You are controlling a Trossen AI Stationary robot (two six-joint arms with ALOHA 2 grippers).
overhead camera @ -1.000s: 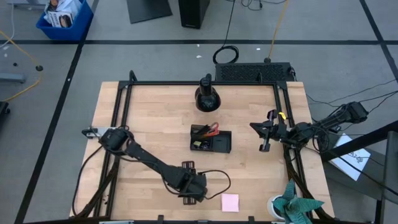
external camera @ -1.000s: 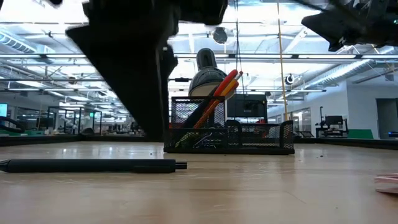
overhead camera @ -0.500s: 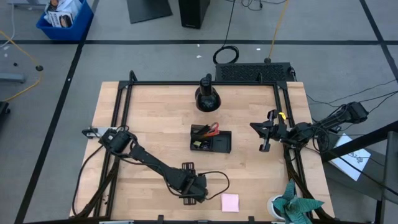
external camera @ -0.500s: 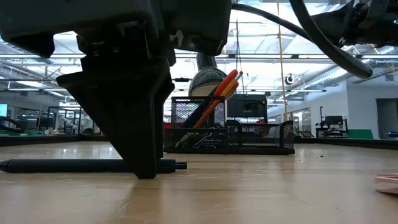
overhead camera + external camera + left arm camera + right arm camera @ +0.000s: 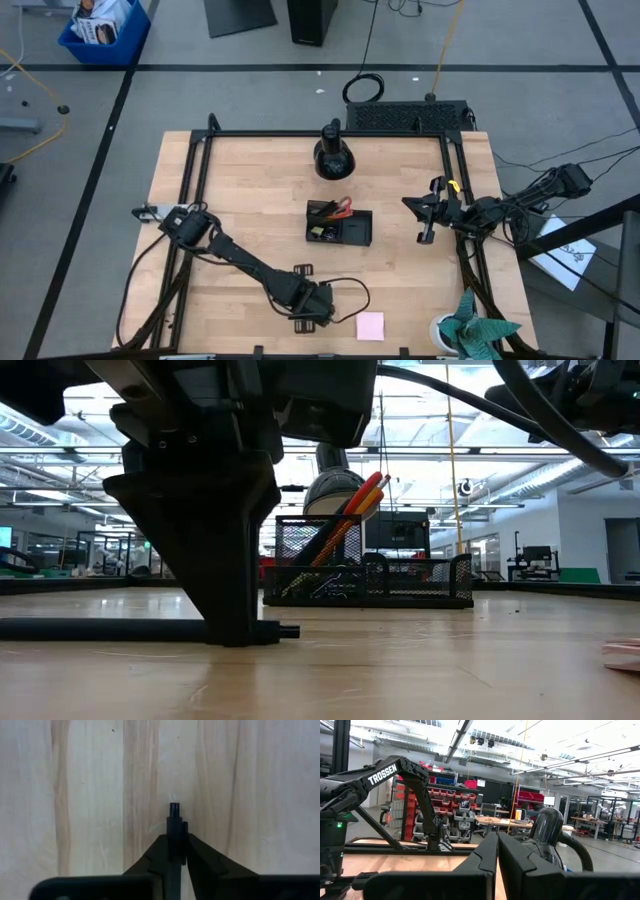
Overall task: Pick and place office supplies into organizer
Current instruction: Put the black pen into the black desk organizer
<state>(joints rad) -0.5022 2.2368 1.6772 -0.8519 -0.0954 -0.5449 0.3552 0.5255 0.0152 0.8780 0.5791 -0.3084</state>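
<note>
Change: the left pincer [image 5: 235,635] has come down since a second ago, from above the tabletop to its surface, fingers now either side of the black pen [image 5: 100,629].
Pen, place: flat on the tabletop [image 5: 250,200] near the front edge, left of the pink sticky-note pad [image 5: 370,325] and well apart from the organizer [image 5: 340,225].
Pen, long axis: in the low view it runs across the picture; in the left wrist view it runs straight out between the fingers, tip just past them.
Left pincer, state: narrowed about the pen's barrel, fingers [image 5: 200,865] close on both sides; the pen rests on the wood, not yet lifted. Whether the grip is firm I cannot tell.
Nearer arm: the left; it stands directly over the pen.
Right pincer [image 5: 428,215], state: fingers pressed together, holding nothing, waiting at the right edge of the tabletop.
Organizer, contents: red-handled scissors [image 5: 362,500] and an orange pencil [image 5: 330,545] upright in the tall compartment.
Next move, judged: lift, then carry back toward the organizer.
</note>
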